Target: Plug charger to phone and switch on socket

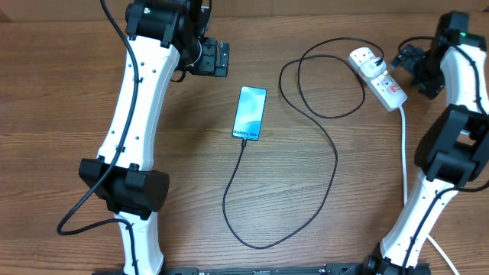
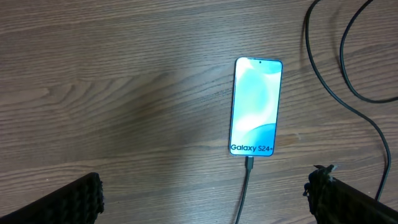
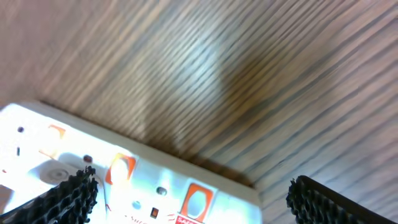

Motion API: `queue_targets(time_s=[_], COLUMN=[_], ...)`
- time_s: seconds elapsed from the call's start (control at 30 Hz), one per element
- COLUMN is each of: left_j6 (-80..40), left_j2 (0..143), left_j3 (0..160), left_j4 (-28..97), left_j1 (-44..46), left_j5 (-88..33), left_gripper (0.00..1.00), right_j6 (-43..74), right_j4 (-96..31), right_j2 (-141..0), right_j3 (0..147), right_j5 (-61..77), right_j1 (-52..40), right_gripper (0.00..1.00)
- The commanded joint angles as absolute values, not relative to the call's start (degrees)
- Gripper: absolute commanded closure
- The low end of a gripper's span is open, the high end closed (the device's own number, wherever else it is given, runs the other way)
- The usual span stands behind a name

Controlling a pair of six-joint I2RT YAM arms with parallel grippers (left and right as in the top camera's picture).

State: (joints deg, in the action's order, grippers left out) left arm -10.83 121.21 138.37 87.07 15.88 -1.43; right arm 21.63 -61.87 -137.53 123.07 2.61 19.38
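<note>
The phone (image 1: 250, 113) lies face up mid-table, its light blue screen reading "Galaxy S24+" (image 2: 256, 106). The black charger cable (image 1: 334, 164) loops widely across the table. Its small tip (image 2: 249, 163) sits against the phone's bottom edge, and its far end runs to a white plug (image 1: 365, 56) on the socket (image 1: 386, 85). The socket is a white strip with orange-red switches (image 3: 124, 180). My left gripper (image 1: 220, 59) hangs open up-left of the phone, nothing between its fingers (image 2: 71, 202). My right gripper (image 3: 193, 196) is open just above the socket's switches, beside it in the overhead view (image 1: 403, 61).
The socket's thick white cord (image 1: 404, 153) runs down the right side past the right arm's base (image 1: 428, 214). The left arm (image 1: 137, 130) stretches along the left side with a black lead (image 1: 84, 218) near its base. Bare wooden tabletop (image 1: 191, 191) surrounds the phone.
</note>
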Motion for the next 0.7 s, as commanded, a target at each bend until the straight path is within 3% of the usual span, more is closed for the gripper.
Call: queue_targets(time_s=[0.0, 0.43, 0.67], left_j6=[-11.81, -11.81, -11.81], left_j2=[121.60, 121.60, 121.60], left_j3=[138.30, 138.30, 138.30], left_j4=[86.98, 86.98, 86.98], left_j1=[15.68, 15.68, 15.68], left_j5=[-0.89, -0.89, -0.91], left_gripper=[0.00, 0.00, 0.00], right_j6=[21.41, 23.14, 25.52], right_j4=[-62.30, -63.86, -70.13], right_j2=[-134.67, -134.96, -126.19], right_j3=[125.43, 123.87, 123.87], right_j5=[2.68, 2.74, 2.70], right_j1=[20.38, 20.01, 20.64], right_gripper=[0.00, 0.00, 0.00])
